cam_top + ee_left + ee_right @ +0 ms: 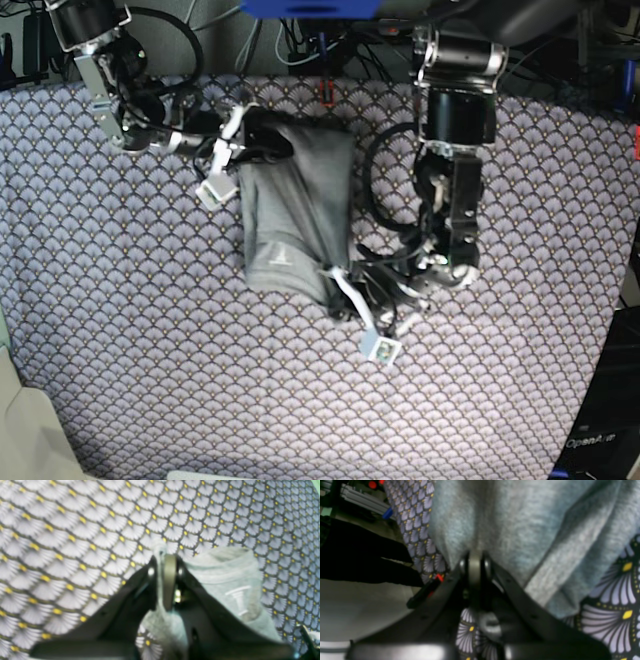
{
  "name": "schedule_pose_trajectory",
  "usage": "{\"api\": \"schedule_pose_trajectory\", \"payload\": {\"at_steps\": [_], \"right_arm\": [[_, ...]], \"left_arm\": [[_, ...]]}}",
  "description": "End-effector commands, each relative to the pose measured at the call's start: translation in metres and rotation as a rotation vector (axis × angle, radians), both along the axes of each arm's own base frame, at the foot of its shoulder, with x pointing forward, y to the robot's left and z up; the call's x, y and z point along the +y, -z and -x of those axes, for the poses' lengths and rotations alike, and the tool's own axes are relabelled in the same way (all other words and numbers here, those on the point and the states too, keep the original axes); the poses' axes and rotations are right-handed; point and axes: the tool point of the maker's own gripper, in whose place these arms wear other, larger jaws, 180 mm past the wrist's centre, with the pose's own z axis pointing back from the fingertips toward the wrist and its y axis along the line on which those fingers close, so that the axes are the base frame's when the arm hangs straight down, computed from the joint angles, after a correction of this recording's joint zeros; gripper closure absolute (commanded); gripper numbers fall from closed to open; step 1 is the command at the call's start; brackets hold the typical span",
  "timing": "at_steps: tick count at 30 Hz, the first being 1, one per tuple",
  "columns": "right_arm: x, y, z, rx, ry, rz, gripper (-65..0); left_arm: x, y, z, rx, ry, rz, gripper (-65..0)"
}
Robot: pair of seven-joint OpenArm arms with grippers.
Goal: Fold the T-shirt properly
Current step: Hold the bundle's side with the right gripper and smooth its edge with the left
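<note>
T-shirt (225, 580), left wrist view: a bunched grey fold with a small white mark lies just beyond the left gripper (168, 560). The jaws are pressed together, and a thin edge of grey fabric runs between them. The fan-scale tablecloth (75, 542) fills everything around the shirt; nothing else lies on it here. The view is blurred.

Right wrist view: grey cloth covers most of the frame above the right gripper (475, 560), whose jaws are pinched shut on the shirt's edge. Patterned tablecloth shows on both sides of the shirt. Past the cloth's edge, away from the shirt, are bare floor (357, 610) and an aluminium frame rail (362, 500).

Base view: the T-shirt (295, 205) lies as a narrow lengthwise bundle in the upper middle of the tablecloth (150, 350), white mark at its near end. The right gripper (245, 135) holds the far end, the left gripper (342, 283) the near corner. Judgement: the sides look folded in and the task is partly done; a crosswise fold and flattening remain, since the bundle is uneven. Arm cables (385, 190) loop just beside the shirt and could snag it.
</note>
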Motion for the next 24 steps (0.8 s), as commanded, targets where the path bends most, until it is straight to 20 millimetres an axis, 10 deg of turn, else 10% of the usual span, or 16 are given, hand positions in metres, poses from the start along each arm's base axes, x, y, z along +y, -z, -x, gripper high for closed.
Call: {"api": "schedule_pose_trajectory", "payload": {"at_steps": [1,9,24], "right_arm": [[-0.015,0.021,0.016,0.045,-0.059,0.122,-0.7],[-0.013,0.020,0.016,0.045,-0.058,0.119,-0.7],[-0.012,0.021,0.018,0.049,-0.058,0.114,-0.7]], "left_arm": [[0.015,-0.043,-0.025,-0.137,-0.055,0.018,0.0],[0.044,-0.039,-0.025,-0.111,-0.104,-0.008,0.0],[0.000,-0.014,-0.030,-0.062,-0.088,0.114,0.0]]}}
